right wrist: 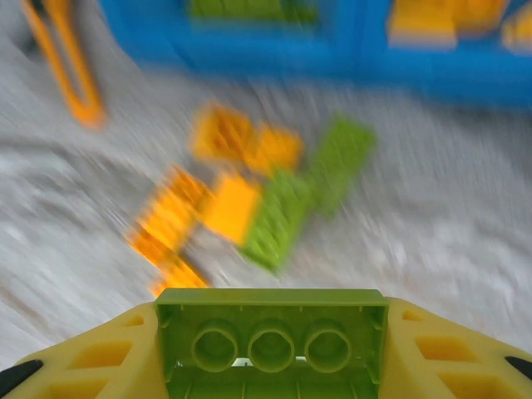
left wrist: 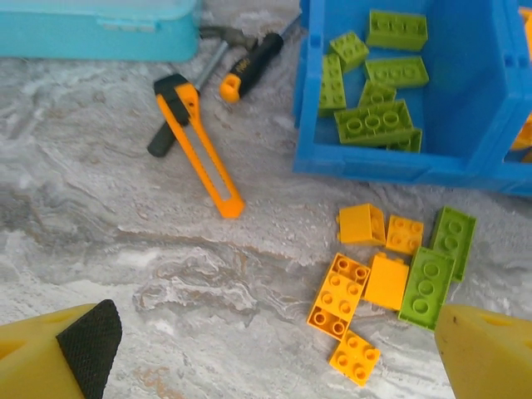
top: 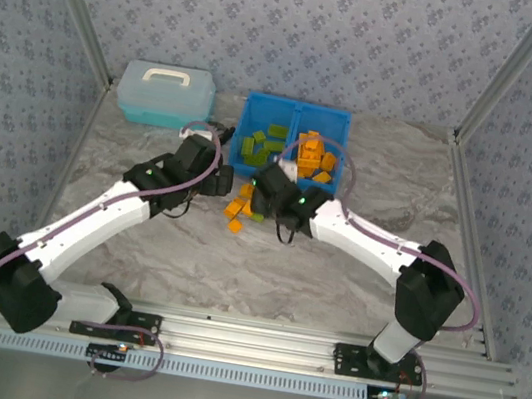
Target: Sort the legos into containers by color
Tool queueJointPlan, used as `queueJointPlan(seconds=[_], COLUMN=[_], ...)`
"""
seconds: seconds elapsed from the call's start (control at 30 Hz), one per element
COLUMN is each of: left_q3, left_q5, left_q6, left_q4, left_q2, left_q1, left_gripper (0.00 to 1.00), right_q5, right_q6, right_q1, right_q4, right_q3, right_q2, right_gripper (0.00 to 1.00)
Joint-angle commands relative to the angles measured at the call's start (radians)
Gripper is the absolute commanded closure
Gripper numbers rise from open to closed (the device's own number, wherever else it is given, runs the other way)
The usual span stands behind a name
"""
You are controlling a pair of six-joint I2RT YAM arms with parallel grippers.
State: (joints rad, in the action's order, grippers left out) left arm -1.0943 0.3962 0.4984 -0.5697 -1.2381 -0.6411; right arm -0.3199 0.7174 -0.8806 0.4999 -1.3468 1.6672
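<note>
The blue bin [top: 249, 116] stands at the back centre, with green legos [left wrist: 374, 125] in its left compartment and orange legos [top: 315, 157] in its right. Loose legos lie on the table in front of it: several orange ones [left wrist: 339, 295] and two green ones [left wrist: 427, 287], blurred in the right wrist view. My right gripper [right wrist: 271, 345] is shut on a green lego [right wrist: 271, 332], underside showing, above that pile [top: 243, 206]. My left gripper [left wrist: 283, 345] is open just left of the pile, nothing between its fingers [left wrist: 83, 345].
A pale blue lidded case [top: 165, 95] sits at the back left. An orange utility knife [left wrist: 204, 150], an orange-and-black screwdriver [left wrist: 253, 62] and a hammer [left wrist: 218, 37] lie between the case and the bin. Patterned walls enclose the table.
</note>
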Motion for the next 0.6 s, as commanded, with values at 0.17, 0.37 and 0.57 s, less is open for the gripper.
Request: queueJointPlan(seconds=[0.17, 0.37, 0.57], left_q3=[0.089, 0.112, 0.132], left_q5=[0.074, 0.070, 0.070], left_q6=[0.062, 0.065, 0.071], left_q4=[0.001, -0.008, -0.008], left_q2=[0.137, 0.183, 0.197], left_q1=[0.018, 0.025, 0.031], left_gripper=[0.01, 0.01, 0.01], right_q5=[-0.029, -0.023, 0.030], right_q6=[-0.223, -0.276, -0.294], right_q1=[0.121, 0.194, 0.228], right_q4=[-0.072, 0.020, 0.144], right_q3=[-0.410, -0.754, -1.009], right_q2=[0.318, 0.582, 0.727], right_gripper=[0.47, 0.45, 0.25])
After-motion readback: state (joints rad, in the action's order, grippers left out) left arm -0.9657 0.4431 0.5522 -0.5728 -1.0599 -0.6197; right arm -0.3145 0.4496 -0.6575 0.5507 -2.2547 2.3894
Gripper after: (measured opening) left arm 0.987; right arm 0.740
